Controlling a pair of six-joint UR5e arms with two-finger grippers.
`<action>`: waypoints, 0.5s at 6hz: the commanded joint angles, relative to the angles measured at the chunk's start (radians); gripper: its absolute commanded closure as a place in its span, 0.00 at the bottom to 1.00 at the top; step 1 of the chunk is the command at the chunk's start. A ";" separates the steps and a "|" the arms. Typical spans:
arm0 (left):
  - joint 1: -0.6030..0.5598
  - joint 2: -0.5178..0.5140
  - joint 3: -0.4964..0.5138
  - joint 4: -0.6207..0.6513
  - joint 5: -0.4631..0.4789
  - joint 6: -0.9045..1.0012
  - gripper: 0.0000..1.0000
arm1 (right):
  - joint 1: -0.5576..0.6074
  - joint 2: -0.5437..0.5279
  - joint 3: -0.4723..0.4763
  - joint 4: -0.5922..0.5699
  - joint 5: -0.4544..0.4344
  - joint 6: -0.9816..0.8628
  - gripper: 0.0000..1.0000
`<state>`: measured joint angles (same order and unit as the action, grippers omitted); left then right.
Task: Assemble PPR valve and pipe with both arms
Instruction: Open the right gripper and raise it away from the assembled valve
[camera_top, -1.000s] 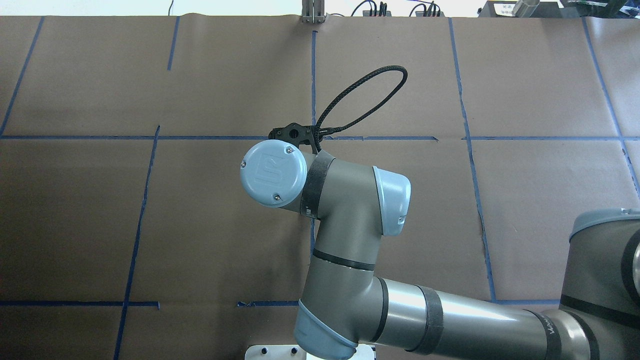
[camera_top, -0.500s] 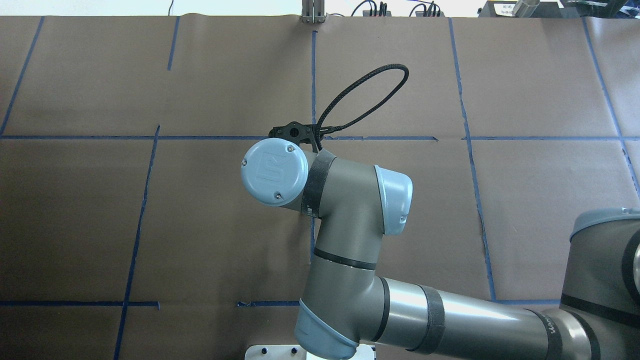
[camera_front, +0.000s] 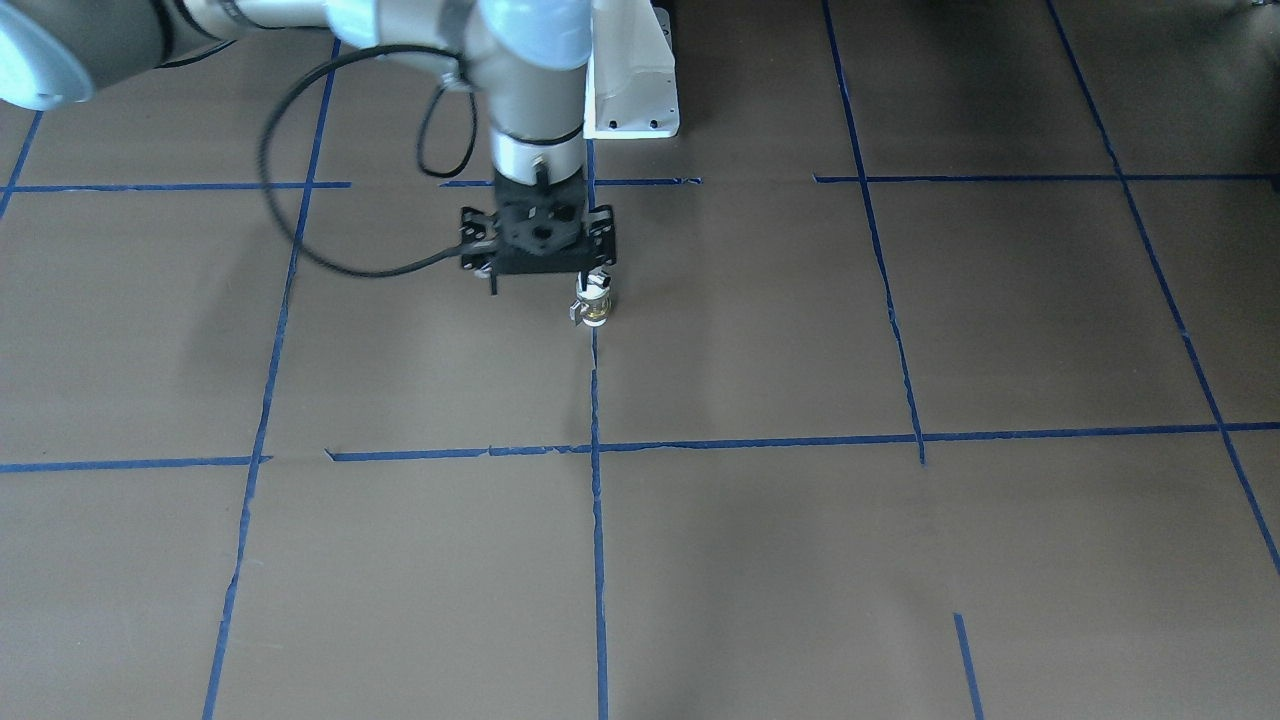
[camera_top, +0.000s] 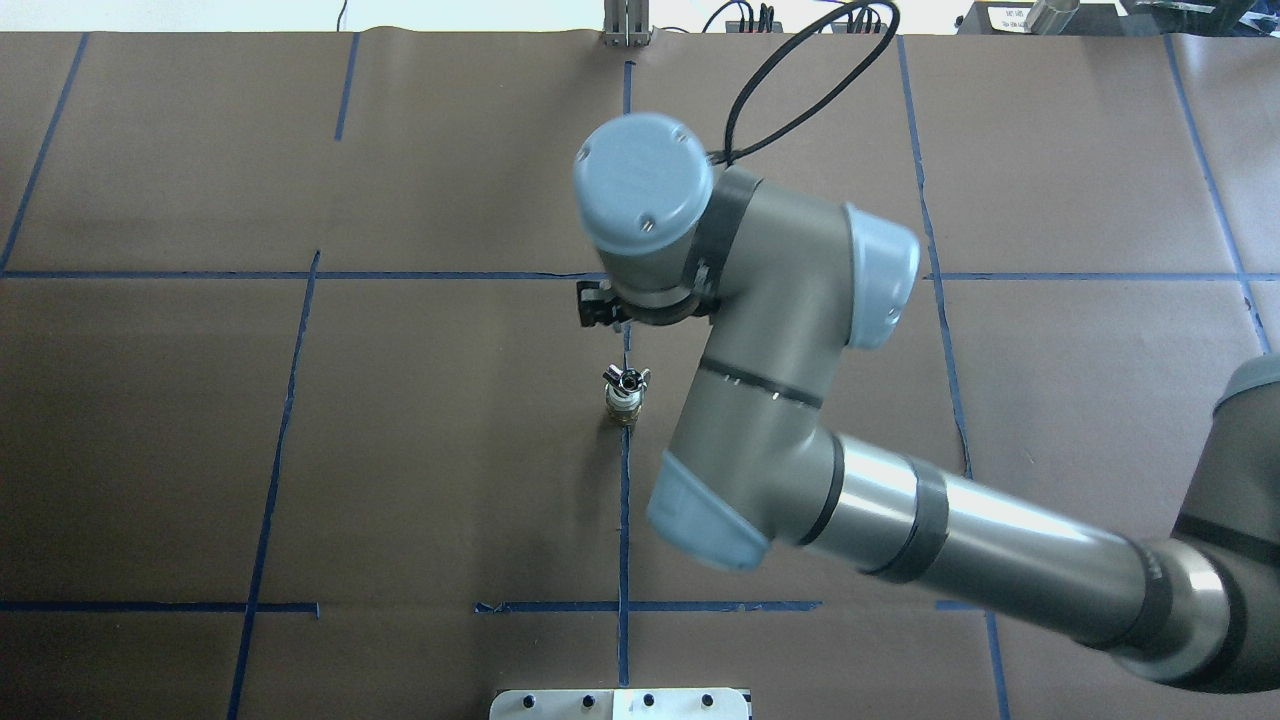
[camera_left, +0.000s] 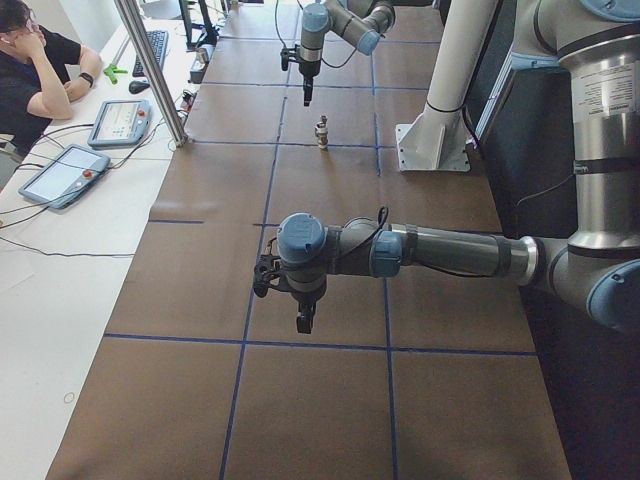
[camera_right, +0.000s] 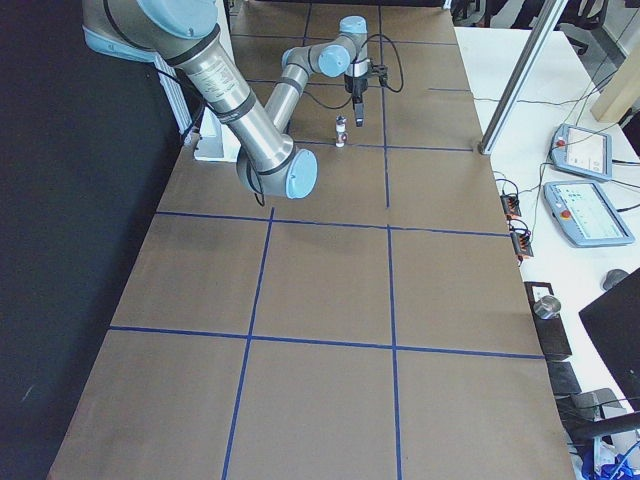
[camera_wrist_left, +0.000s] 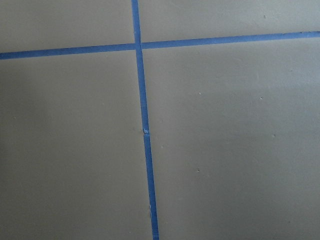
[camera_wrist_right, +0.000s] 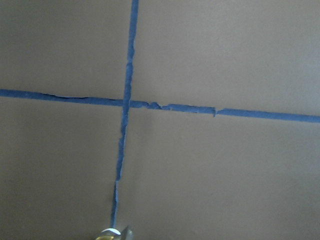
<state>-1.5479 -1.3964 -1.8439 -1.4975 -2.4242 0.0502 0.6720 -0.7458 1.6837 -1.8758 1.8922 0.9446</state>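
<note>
Right gripper (camera_front: 545, 285): fingers apart, empty, now raised. Lifting has uncovered the valve (camera_top: 624, 393), upright on the tape line (camera_top: 623, 500) near the table's (camera_top: 400, 450) middle; you may judge it released. No separate pipe shows. Left gripper (camera_left: 303, 320), toward the table's left end: empty; you cannot tell whether it is open or closed. Right forearm (camera_top: 980, 540) overhangs nearby.

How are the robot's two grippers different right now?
The right gripper hangs close by the valve; the left gripper hangs far from it. The right gripper's camera glimpses the valve's top; the left gripper's camera sees only table and tape. Both are black and point down.
</note>
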 joint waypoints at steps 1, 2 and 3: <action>0.000 0.000 0.000 0.002 0.005 -0.004 0.00 | 0.275 -0.138 -0.039 0.003 0.233 -0.392 0.00; 0.000 0.000 0.000 0.002 0.008 -0.006 0.00 | 0.410 -0.250 -0.041 0.023 0.311 -0.631 0.00; 0.000 0.002 -0.003 -0.001 0.004 0.005 0.00 | 0.531 -0.391 -0.039 0.073 0.388 -0.831 0.00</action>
<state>-1.5477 -1.3954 -1.8447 -1.4965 -2.4183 0.0481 1.0773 -1.0083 1.6457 -1.8421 2.1998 0.3227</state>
